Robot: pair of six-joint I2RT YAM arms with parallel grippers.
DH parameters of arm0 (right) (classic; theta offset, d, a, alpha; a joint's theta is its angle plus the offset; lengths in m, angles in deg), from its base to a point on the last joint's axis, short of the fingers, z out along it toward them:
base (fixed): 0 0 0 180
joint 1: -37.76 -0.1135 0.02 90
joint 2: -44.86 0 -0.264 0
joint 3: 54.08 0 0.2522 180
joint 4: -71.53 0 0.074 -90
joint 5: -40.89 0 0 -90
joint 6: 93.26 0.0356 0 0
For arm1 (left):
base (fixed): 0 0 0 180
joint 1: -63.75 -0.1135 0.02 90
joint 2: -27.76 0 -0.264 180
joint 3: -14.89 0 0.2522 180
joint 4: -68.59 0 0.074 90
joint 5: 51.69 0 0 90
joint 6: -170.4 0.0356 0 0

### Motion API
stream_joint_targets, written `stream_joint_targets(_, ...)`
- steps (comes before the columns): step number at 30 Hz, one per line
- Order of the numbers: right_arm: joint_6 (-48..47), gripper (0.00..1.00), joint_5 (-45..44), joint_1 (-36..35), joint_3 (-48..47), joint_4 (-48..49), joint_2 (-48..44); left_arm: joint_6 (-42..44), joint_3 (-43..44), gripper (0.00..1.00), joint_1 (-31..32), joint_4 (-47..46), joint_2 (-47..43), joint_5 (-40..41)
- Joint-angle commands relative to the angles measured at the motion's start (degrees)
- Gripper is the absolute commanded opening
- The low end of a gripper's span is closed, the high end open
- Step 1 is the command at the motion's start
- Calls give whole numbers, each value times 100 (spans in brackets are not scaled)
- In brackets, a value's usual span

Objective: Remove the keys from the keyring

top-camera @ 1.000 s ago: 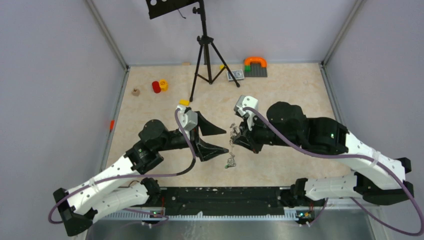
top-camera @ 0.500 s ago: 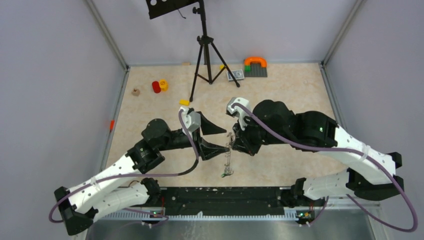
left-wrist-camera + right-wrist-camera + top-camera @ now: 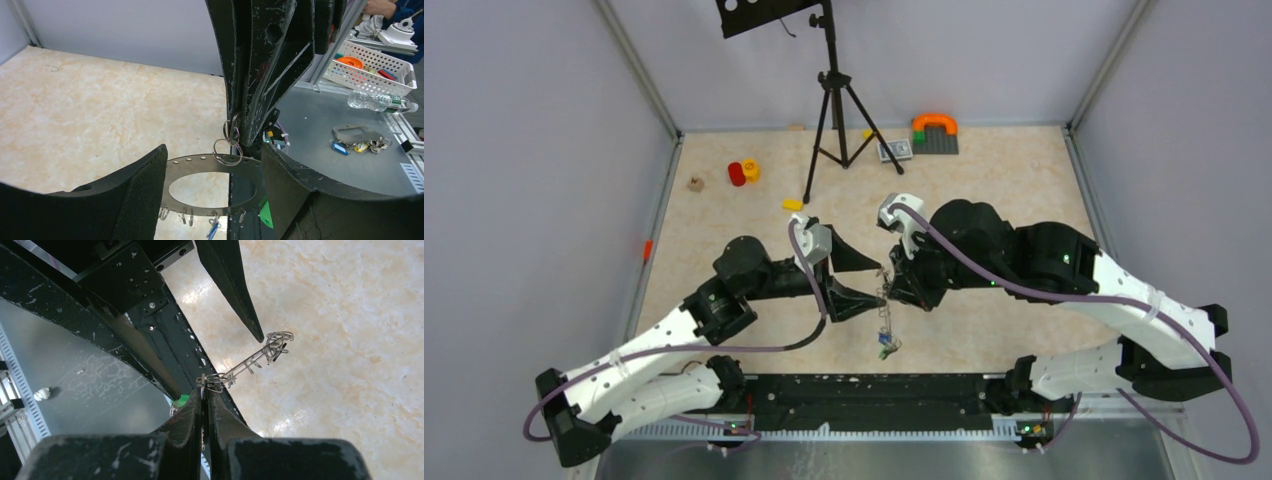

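near the middle of the table (image 3: 994,190) the two grippers meet tip to tip. the right gripper (image 3: 890,291) comes in from 3 o'clock with its jaws pressed together, pinching a small wire ring (image 3: 231,134) at the very tip. a second wire ring (image 3: 227,153) links below it and loops through the rim of the keyring (image 3: 200,208), so the keyring hangs from the right gripper, at 6 o'clock from the pinch. it is a flat grey plate with a wide central hole and small holes round its rim. the keys (image 3: 885,344) dangle from its lower edge, one with a blue tag.

the left gripper (image 3: 872,279) reaches in from 9 o'clock with its jaws spread wide and nothing clamped between them. in its own wrist view the keyring lies across the gap, its sides hidden behind the two black fingers (image 3: 137,200); i cannot tell whether either finger touches the plate. in the right wrist view the plate shows edge-on, slanting toward 2 o'clock, with one left fingertip just beside its far end.

at the back of the table a black tripod (image 3: 834,110) stands at 12 o'clock, red and yellow pieces (image 3: 743,172) lie at 10 o'clock, and an orange and green block (image 3: 934,130) sits at 1 o'clock.
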Motion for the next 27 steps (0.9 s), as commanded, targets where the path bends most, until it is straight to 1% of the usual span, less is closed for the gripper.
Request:
stream_joint_targets(1, 130, 0, -160, -1, -362, 349, -6, -68, 147, 70, 50, -219, 63, -108)
stream_joint_targets(10, 148, 0, -192, -3, -487, 351, 80, 35, 198, 69, 93, -47, 114, 21)
stream_joint_targets(24, 201, 0, -35, -1, -473, 341, 14, 264, 296, 36, 112, 348, 91, 115)
stream_joint_targets(27, 226, 0, 66, -3, -431, 327, -40, 290, 272, 24, 112, 383, 41, 226)
